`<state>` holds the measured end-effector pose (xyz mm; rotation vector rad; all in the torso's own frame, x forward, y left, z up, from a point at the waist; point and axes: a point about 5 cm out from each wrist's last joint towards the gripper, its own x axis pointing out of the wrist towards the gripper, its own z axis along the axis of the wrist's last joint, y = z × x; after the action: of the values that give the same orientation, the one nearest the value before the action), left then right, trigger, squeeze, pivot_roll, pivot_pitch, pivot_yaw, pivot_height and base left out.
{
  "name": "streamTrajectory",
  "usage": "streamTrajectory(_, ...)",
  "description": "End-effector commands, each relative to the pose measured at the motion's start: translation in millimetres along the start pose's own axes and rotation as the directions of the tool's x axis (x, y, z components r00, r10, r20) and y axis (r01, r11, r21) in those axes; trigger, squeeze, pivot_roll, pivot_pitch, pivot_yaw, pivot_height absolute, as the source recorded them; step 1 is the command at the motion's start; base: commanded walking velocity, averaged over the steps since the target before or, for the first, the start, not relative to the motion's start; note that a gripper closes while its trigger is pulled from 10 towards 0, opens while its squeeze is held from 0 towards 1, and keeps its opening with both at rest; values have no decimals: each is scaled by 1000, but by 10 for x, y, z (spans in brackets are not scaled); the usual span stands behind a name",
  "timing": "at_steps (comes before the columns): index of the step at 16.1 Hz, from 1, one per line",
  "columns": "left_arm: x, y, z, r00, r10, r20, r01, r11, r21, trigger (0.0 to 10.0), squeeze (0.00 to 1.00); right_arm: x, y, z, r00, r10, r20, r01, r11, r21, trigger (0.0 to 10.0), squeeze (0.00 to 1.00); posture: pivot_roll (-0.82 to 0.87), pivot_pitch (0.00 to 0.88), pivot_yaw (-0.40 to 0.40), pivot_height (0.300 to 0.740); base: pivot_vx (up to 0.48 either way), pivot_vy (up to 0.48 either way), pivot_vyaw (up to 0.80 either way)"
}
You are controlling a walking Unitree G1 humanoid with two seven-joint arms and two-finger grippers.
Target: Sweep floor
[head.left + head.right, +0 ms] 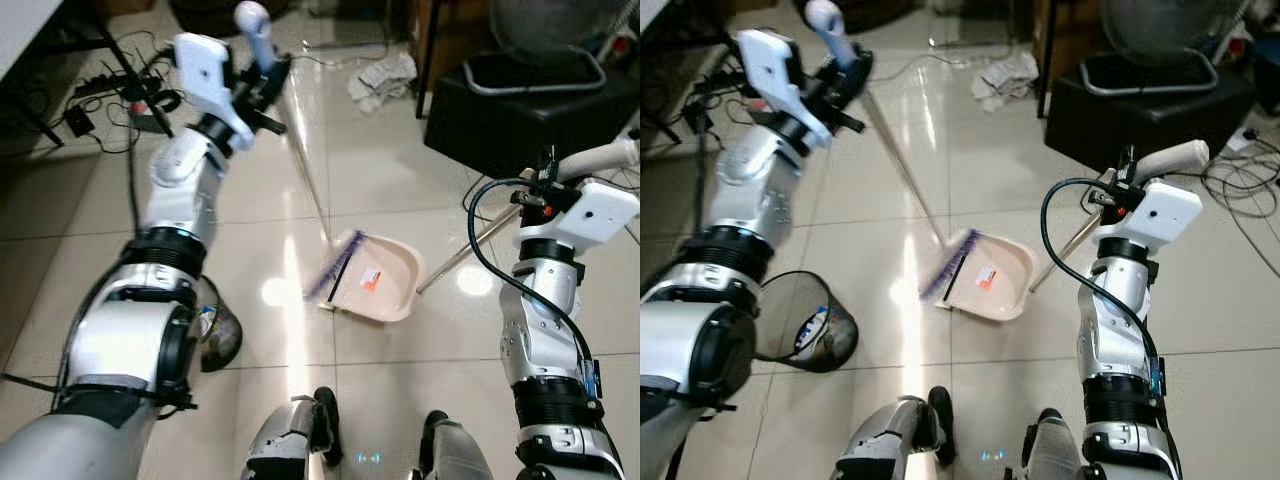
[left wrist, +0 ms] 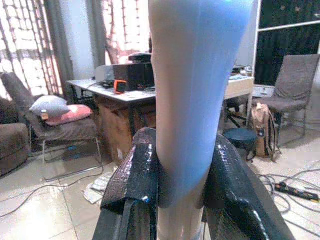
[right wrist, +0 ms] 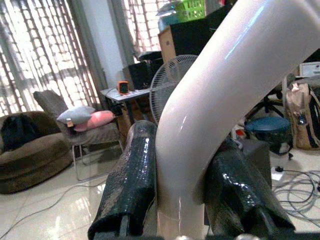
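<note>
My left gripper (image 1: 262,82) is shut on the pale blue handle (image 2: 195,100) of a broom, held high at the left. The broom's thin pole slants down to its purple bristle head (image 1: 337,265), which rests at the mouth of a beige dustpan (image 1: 385,280) on the tiled floor. An orange-and-white sticker is stuck to the pan. My right gripper (image 1: 548,185) is shut on the dustpan's cream handle (image 3: 210,115), whose metal pole (image 1: 465,252) runs down to the pan.
A black mesh waste bin (image 1: 805,322) stands on the floor at my left. Cables and a power strip (image 1: 110,85) lie at the far left. A black stool with a fan base (image 1: 530,95) stands at the right, and crumpled paper (image 1: 383,75) lies beyond.
</note>
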<state>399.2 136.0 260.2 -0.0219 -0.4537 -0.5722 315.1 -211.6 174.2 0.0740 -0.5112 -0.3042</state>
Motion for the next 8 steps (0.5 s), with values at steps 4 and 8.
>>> streamTrajectory(4, -80, -78, -183, 992, 95, -83, -88, 993, 83, 10000, 0, -62, -24, -36, 995, 21, -96, -32, 992, -123, 10000, 0, 3, 107, 173, 740, 0, 0, 0)
streamTrajectory(8, -484, -231, -509, 981, 125, -145, -113, 990, 85, 10000, 0, -303, -68, 21, 987, 0, -161, -21, 992, -128, 10000, 0, -22, 115, 159, 740, 0, 0, 0)
